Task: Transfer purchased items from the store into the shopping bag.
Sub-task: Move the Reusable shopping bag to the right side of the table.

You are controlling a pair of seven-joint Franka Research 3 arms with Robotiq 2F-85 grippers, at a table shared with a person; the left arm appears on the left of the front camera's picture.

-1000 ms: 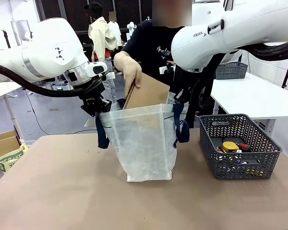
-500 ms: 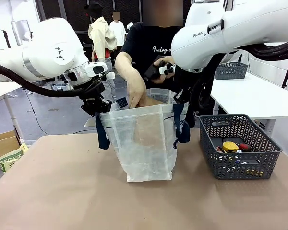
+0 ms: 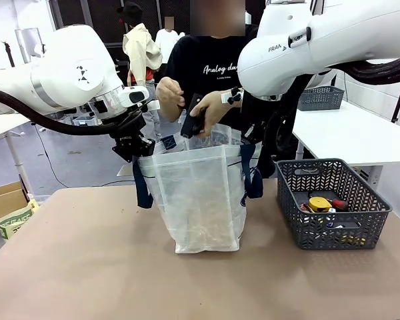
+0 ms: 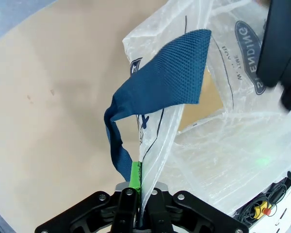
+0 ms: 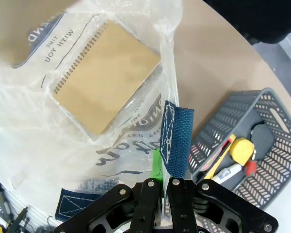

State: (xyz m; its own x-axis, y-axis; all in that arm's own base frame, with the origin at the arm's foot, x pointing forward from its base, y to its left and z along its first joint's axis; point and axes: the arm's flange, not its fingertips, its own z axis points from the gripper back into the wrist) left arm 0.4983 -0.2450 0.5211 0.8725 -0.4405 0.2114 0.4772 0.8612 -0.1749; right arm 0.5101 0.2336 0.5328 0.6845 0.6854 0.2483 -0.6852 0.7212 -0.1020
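Pinching the rim of the shopping bag (image 3: pixel 200 200), your left hand (image 4: pixel 139 171) has its fingers pressed together on the thin plastic, just beside a navy strap (image 4: pixel 160 82). Your right hand (image 5: pixel 164 167) pinches the opposite rim together with the other strap (image 5: pixel 177 138). The bag stands upright on the bench (image 3: pixel 87 267), with its mouth open between your two hands. Inside it lies a tan spiral notebook (image 5: pixel 104 82). Above the mouth, the person's hand (image 3: pixel 213 110) holds a black object (image 3: pixel 192 125). The store (image 3: pixel 360 223) stands on the bench near the bag, at your right side, with a yellow item (image 3: pixel 319 203) and other small goods inside.
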